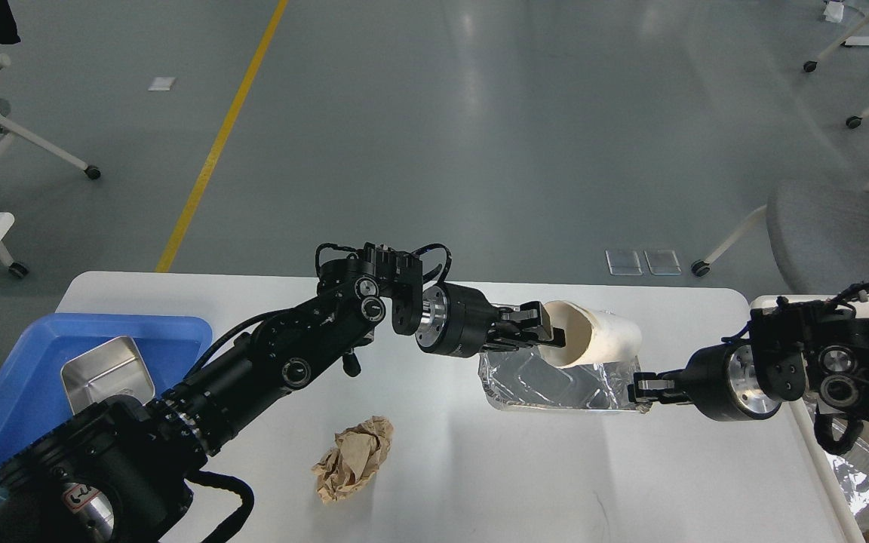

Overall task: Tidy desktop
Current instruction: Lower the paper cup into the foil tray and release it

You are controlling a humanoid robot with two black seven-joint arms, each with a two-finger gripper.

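Note:
The desktop [434, 475] is a large white tabletop with rounded corners. My left gripper [545, 334] is shut on the rim of a white paper cup [600, 341], held on its side over a foil tray [548, 385] at the table's back right. My right gripper [640, 391] is shut on the foil tray's right rim. A crumpled brown paper ball [354, 457] lies on the desktop near the front middle.
A blue plastic tray [4, 385] at the left holds a steel container [106, 369]. A cream-white bin [819, 445] at the right edge holds another foil tray [868, 483]. Chairs stand on the grey floor beyond the table.

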